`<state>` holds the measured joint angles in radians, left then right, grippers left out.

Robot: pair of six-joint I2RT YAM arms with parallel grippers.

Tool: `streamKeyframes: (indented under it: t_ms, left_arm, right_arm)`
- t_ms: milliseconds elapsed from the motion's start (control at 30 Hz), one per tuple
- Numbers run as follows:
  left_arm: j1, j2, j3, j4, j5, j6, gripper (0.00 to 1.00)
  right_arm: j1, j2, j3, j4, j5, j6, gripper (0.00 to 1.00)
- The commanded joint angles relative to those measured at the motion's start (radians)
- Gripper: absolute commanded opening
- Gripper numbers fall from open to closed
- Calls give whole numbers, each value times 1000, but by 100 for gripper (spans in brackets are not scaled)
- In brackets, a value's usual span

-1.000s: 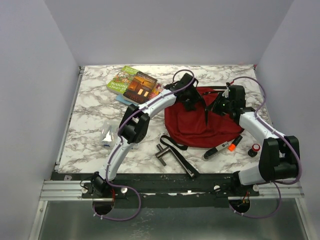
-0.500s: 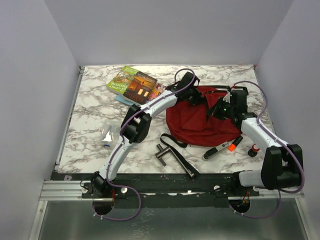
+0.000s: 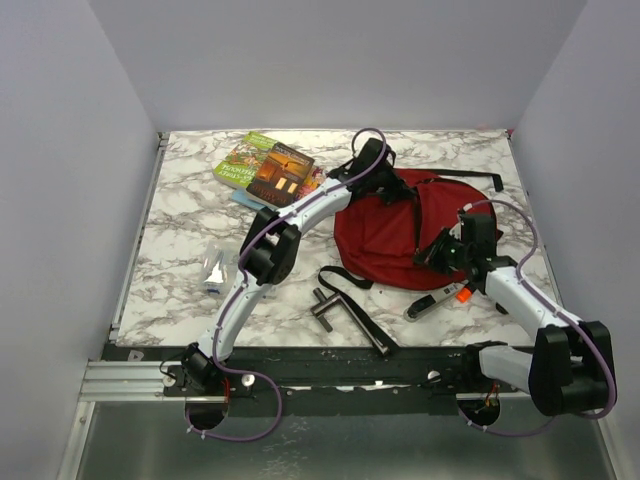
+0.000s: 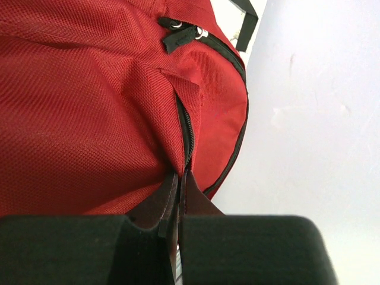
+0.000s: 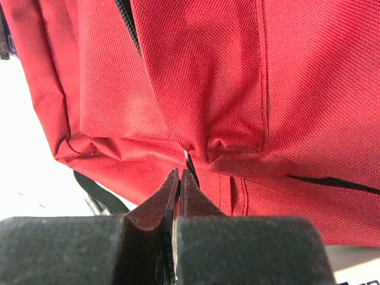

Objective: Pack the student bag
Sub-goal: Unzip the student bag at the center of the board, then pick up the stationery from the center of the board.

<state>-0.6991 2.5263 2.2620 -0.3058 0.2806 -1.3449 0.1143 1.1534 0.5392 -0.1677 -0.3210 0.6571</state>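
The white-and-grey marbled surface carried a large dark-red soft fabric backpack, which lay flat right of centre, well clear of the near edge. The white left arm reached diagonally across to the backpack's far left rim, and the white right arm bent in toward its near right edge, so the backpack lay between the two sets of jaws. In the left wrist view the left jaws were pressed fully together, pinching a raised fold of the red cloth just beside a black zipper track that ran down into their tips. In the right wrist view the right jaws were likewise closed tight, their tips nipping a small zipper pull below a stitched seam corner. A stack of colourful paperback books sat at the far left, near the left arm's wrist. A long black strap trailed from the backpack toward the near edge. A slim dark marker with an orange band lay just beside the backpack's near rim, and a small clear plastic pouch rested well apart at the left.
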Motion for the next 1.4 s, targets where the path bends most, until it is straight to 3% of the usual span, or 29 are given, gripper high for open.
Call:
streamKeyframes:
  t_ms: [0, 200, 367, 600, 867, 1067, 1200, 1367]
  left_arm:
    - [26, -77, -33, 67, 134, 95, 0]
    - [33, -127, -93, -10, 172, 219, 0]
    - [41, -118, -95, -34, 212, 224, 0]
    - [43, -87, -32, -72, 248, 244, 20]
    - [46, -144, -22, -191, 264, 320, 56]
    - [47, -357, -160, -291, 266, 470, 79]
    - [55, -532, -289, -348, 242, 592, 86]
    - [58, -691, -416, -380, 216, 735, 91]
  right_arm:
    - [4, 60, 90, -67, 16, -52, 2]
    - [4, 67, 195, -108, 36, -153, 22]
    - [4, 60, 269, -188, 76, -180, 41]
    - [4, -28, 291, -353, 290, -66, 66]
    - [4, -34, 316, -573, 578, 70, 69]
    - [4, -82, 300, -672, 660, 170, 78]
    - [2, -105, 260, -704, 685, 247, 80]
    - [-4, -119, 221, -694, 770, 312, 72]
